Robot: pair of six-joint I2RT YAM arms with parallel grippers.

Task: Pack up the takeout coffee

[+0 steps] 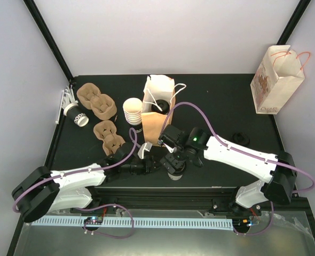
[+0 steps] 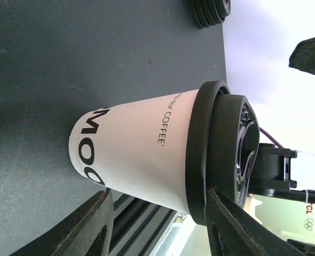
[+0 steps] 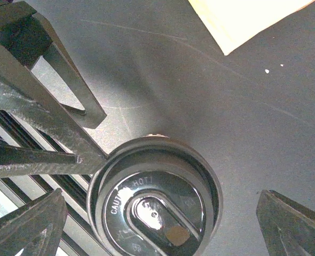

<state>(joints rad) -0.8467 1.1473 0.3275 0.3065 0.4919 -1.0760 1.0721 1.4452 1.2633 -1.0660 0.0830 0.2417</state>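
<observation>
Matte black tabletop, near front edge: 1 white paper cup, upright, tapered, print reads "…COFFEE". Round black plastic lid, glossy, embossed "CAUTI… HOT". L fingers part-spread, one tip on lid rim; grasp can't tell. R fingers spread wide above lid, released.

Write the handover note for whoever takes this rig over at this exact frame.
Grippers: right gripper open and empty, poised over the lidded cup; left gripper half open beside that cup, not clamped on it.
Things: the lidded cup stands upright near the table's front edge; stack of cups mid-table; a tipped cup far left; a loose lid on the right.
Done: the lid is on this cup.
Left: both carriers look empty; the likely next step is to seat the cup in one, then load the brown bag.
</observation>
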